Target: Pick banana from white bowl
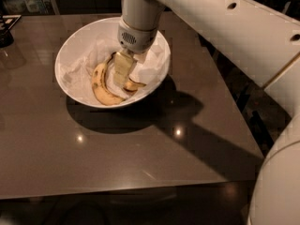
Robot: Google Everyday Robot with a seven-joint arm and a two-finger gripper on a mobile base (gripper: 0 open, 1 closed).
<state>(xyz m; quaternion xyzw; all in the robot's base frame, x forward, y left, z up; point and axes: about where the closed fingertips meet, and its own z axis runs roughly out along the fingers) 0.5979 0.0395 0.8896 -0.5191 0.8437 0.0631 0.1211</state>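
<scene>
The white bowl [70, 55] stands on the back part of a dark table, lined with crumpled white paper. Two bananas lie in it. The broad, pale yellow spotted one [100, 89] curves along the front left. The slimmer banana with brown streaks [133, 85] lies to its right, mostly covered by my gripper; its browned end shows at the right. My gripper [122, 73] reaches down into the bowl from above, right on the slimmer banana.
The brown table [117, 149] has its front edge near the bottom and its right edge beside my arm's shadow. A dark object [5, 34] sits at the far left back corner. My white arm [220, 27] spans the upper right.
</scene>
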